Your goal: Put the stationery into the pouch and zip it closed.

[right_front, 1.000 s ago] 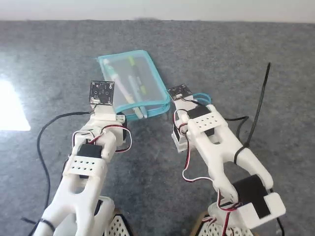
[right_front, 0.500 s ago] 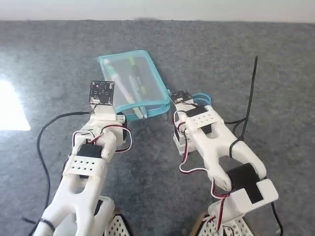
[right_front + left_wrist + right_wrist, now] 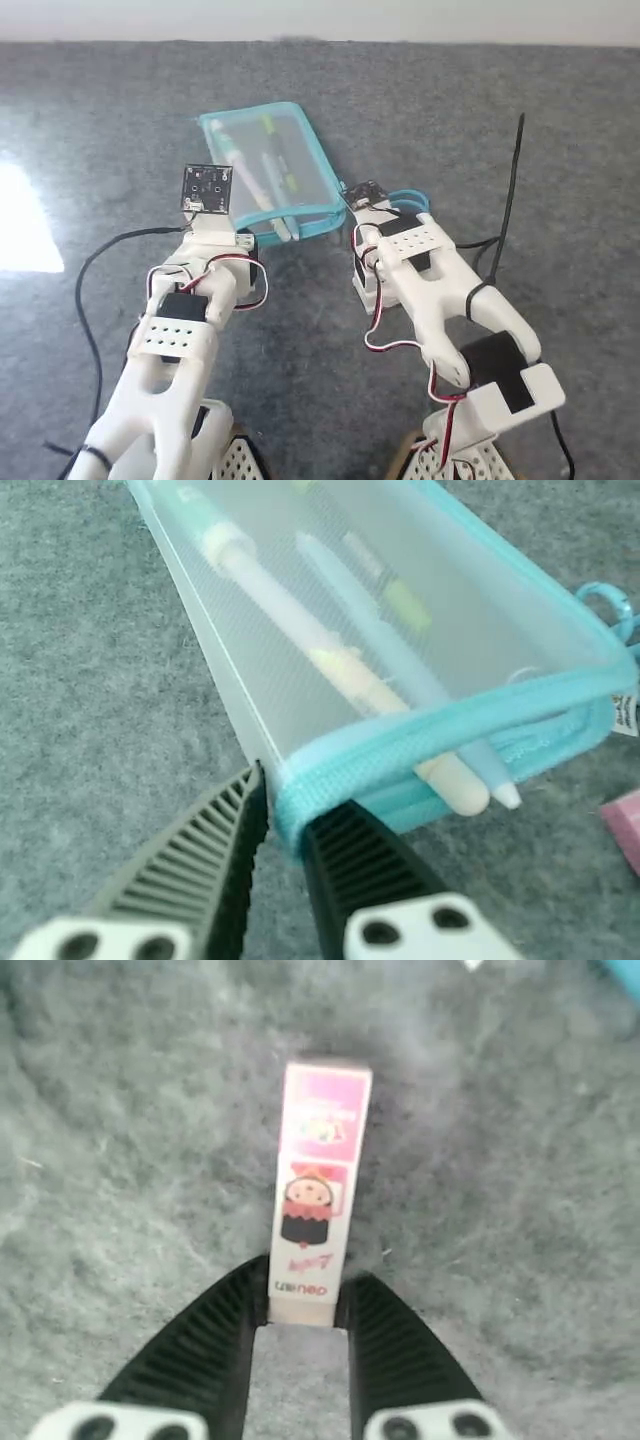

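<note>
- In the upper middle of the high view lies the pouch [image 3: 270, 165]. It is see-through with a blue edge, and it rests on the grey table [image 3: 520, 70].
- At its near corner, the left gripper [image 3: 284, 805] is pinched on the blue edge.
- Two pens [image 3: 455, 780] poke out of the open mouth at that near end.
- Just right of that mouth, the right gripper [image 3: 308, 1298] is clamped on one end of the pink eraser [image 3: 315, 1175].
- The eraser's long side points straight out from the gripper. It probably has to swing left and go tip first into the mouth, and the right arm is the nearer one.
</note>
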Controlling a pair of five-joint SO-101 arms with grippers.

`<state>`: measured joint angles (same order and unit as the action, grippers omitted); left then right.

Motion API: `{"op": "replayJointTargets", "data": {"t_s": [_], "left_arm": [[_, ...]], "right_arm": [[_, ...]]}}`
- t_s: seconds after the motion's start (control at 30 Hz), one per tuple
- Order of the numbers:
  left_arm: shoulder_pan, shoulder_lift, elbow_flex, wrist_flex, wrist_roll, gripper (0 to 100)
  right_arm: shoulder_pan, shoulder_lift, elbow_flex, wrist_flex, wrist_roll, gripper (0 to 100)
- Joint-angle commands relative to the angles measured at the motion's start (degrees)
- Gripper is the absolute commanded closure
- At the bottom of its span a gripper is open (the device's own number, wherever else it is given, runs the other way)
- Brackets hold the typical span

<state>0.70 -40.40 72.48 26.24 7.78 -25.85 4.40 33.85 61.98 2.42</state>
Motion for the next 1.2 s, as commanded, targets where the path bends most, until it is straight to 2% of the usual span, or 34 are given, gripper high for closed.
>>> {"op": "replayJointTargets", "data": {"t_s": [0.0, 0.13, 0.27, 0.5, 0.63, 0.87, 1.17], "left_arm": [[0.8, -0.7, -1.0, 0.2, -0.6, 99], [1.0, -0.6, -1.1, 0.1, -0.6, 99], [1.0, -0.6, -1.1, 0.1, -0.6, 99], [0.8, -0.5, -1.1, 0.1, -0.7, 99], [0.5, -0.5, -1.1, 0.2, -0.7, 99], [0.7, -0.6, -1.1, 0.2, -0.7, 99], [0.5, -0.6, -1.1, 0.2, -0.7, 99]], "right_arm": [[0.0, -1.2, -3.1, 4.2, 3.9, 99.1], [1.6, -9.0, -4.6, 10.4, 7.6, 99.1], [2.4, -19.3, -4.8, 13.3, 8.2, 99.1], [-7.7, -24.2, -13.3, 21.8, 8.2, 99.1], [-10.5, -24.1, -18.7, 24.0, 7.7, 99.1], [-10.4, -14.3, -24.0, 24.2, 7.6, 99.1], [-10.3, 3.4, -39.5, 24.3, 5.3, 99.1]]}}
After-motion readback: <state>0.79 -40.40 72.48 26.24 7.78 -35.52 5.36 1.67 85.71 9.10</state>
